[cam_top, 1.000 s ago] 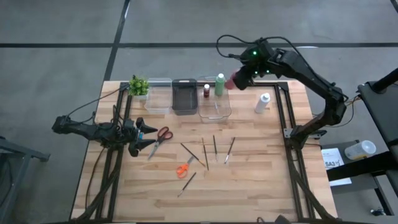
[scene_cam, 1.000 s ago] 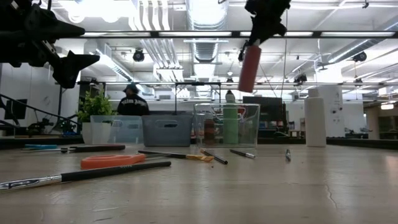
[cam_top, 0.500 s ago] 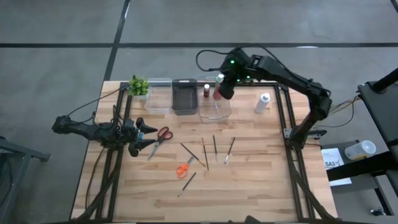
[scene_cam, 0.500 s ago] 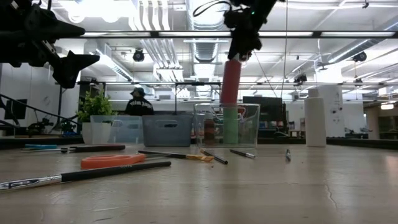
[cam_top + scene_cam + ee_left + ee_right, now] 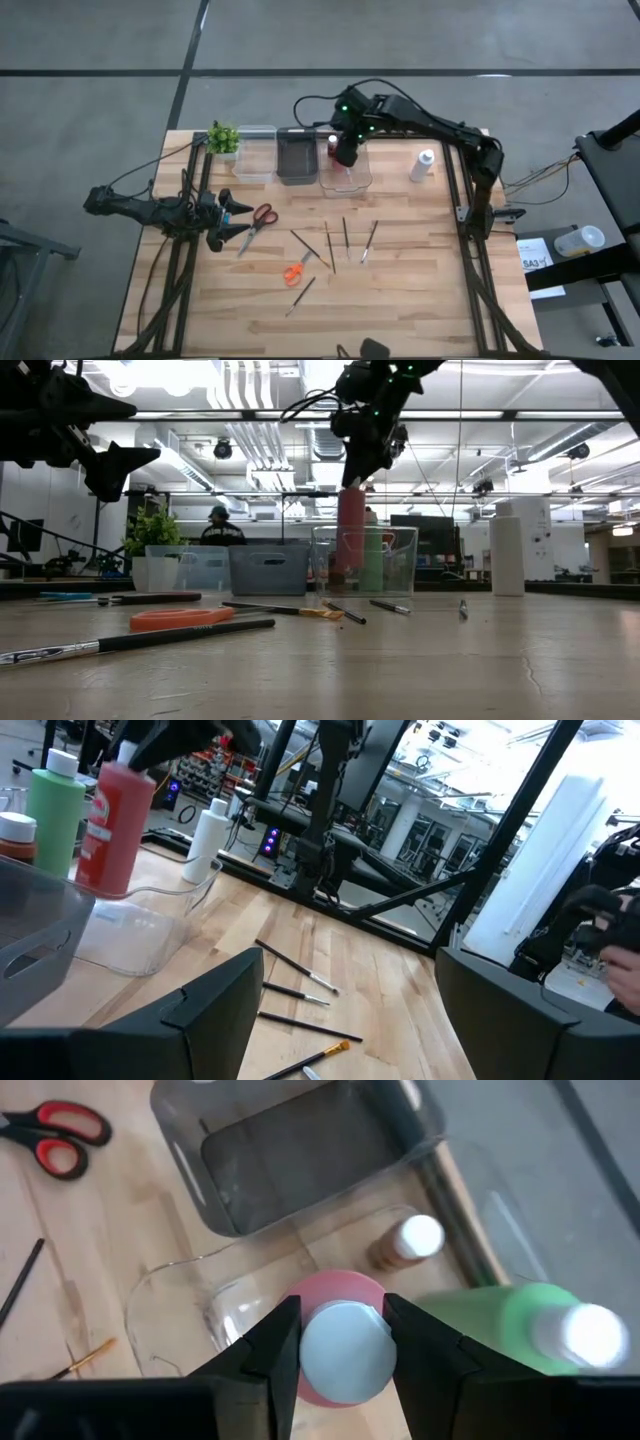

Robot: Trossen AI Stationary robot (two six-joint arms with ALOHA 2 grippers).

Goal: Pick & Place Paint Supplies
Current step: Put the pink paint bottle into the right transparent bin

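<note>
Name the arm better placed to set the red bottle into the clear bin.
Right. Its gripper already grips the red bottle by the cap, directly over the clear bin. The left gripper waits open by the scissors.

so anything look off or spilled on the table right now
Nothing stands out. The right gripper holds the red paint bottle upright over the clear bin, where the green bottle and small brown bottle stand upright. Brushes and scissors lie loose on the table, no spills.
</note>
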